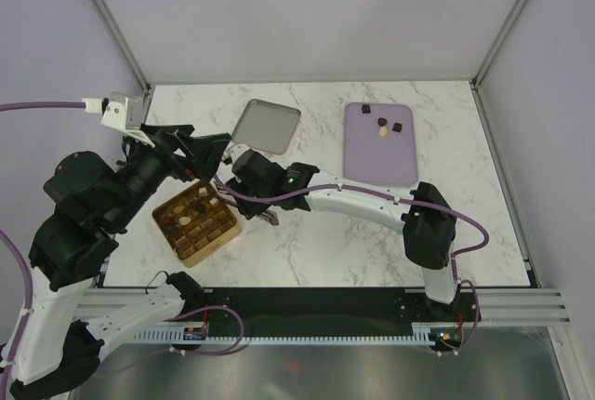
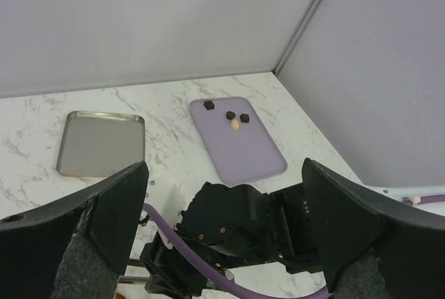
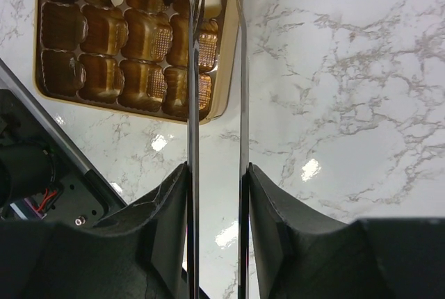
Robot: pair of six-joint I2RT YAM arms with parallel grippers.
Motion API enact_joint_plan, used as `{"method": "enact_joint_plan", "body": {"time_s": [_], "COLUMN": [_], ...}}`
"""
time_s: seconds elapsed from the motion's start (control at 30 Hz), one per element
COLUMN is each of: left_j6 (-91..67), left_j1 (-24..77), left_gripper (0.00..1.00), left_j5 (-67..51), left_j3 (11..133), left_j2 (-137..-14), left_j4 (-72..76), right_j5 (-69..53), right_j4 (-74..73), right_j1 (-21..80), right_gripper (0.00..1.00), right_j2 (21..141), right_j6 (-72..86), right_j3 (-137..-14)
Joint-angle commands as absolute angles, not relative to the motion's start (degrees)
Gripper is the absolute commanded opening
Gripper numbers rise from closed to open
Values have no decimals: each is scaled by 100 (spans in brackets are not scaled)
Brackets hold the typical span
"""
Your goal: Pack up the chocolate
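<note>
The gold box (image 1: pixel 196 224) lies askew on the white marble table (image 1: pixel 446 233), close to the near edge, and there is wide bare room to its right. Its brown cells are glossy and rounded. The right gripper (image 1: pixel 246 206) hangs over the box's right rim. Its thin steel blades are parted and clamp nothing; a cream chocolate piece (image 3: pixel 212 1) lies in a cell between them. The left gripper (image 2: pixel 226 167), above the box's far side, is spread wide and empty. The dark chocolate pieces (image 1: pixel 382 122) sit on the flat lilac tray (image 1: pixel 381 163), well right of the box. A matte steel tray (image 1: pixel 267 126) lies just beyond the box. Grey walls close the room.
</note>
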State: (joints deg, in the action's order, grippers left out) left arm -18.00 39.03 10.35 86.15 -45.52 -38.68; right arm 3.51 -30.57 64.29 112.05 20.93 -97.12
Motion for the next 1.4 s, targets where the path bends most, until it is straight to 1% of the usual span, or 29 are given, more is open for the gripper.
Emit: {"method": "enact_joint_plan", "body": {"time_s": [0.0,0.17,0.27,0.43,0.57,0.67,0.87,1.1,1.37], "left_j6": [-1916,-1881,-1785,-1828,-1863,-1925,-1934,-1942,-1916], "left_j1": [3885,3885,3885,3885,3885,3885,3885,3885,3885], "left_gripper": [100,100,100,100,100,100,100,100,100], "left_j5": [976,932,958,1020,853,738,712,686,729], "left_j3": [8587,8561,8456,8157,7805,7647,7401,7392,7400], "left_j2": [-4553,-4579,-4614,-4702,-4913,-5045,-5229,-5282,-5291], "left_j4": [-3814,-3806,-3823,-3814,-3805,-3788,-3788,-3788,-3779], "right_j5": [861,1177,1230,1432,1748,1898,1951,1829,1652], "right_j4": [-2997,-3146,-3208,-3401,-3577,-3621,-3621,-3516,-3287], "right_j1": [6399,6092,5670,4537,3658,2895,1874,1336,1213], "right_gripper": [45,44,44,44,44,45,46,47,48], "right_j2": [10548,10056,9766,9308,9115,9140,9325,9624,9879], "right_j6": [2021,2030,2030,2030,2039,2030,2013,2065,2057], "right_j3": [-9800,-9554,-9229,-8597,-8254,-8087,-7980,-8059,-8068]}}
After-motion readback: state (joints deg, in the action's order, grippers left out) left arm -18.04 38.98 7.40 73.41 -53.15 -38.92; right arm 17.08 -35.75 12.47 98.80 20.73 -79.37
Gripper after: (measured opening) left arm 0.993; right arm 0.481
